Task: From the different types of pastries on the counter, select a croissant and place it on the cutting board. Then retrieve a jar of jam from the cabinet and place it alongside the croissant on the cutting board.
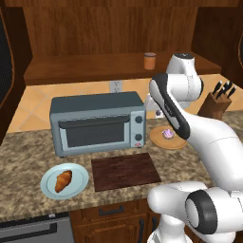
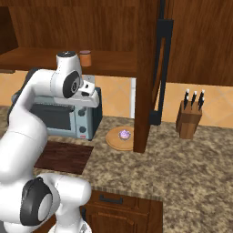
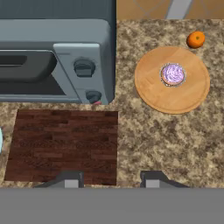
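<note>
Your claw (image 3: 112,178) hangs high over the speckled tabletop (image 3: 144,140), looking straight down, and its two dark tips stand wide apart with nothing between them. Directly below and slightly to the left of the tips lies the dark wooden cutting board (image 3: 63,145), bare on top; its right edge sits almost under the left tip. The croissant (image 1: 63,181) is well off to the left of the claw, resting on a pale blue plate (image 1: 78,188) just beside the left end of the board, near the front edge of the tabletop. Ahead of the claw and to its left stands the grey toaster oven (image 3: 52,48), its door shut and its knobs facing you, just behind the board. Ahead and to the right lies a round wooden plate (image 3: 175,94) carrying a purple-frosted cupcake (image 3: 173,73), and a small orange (image 3: 195,40) sits just beyond that plate. The jam jar (image 1: 150,61) stands on the open cabinet shelf (image 1: 85,66) above the tabletop, behind the arm's upper joint. Farther to the right of the claw, a knife block (image 2: 188,119) stands on the tabletop past the open cabinet door (image 2: 148,73).
</note>
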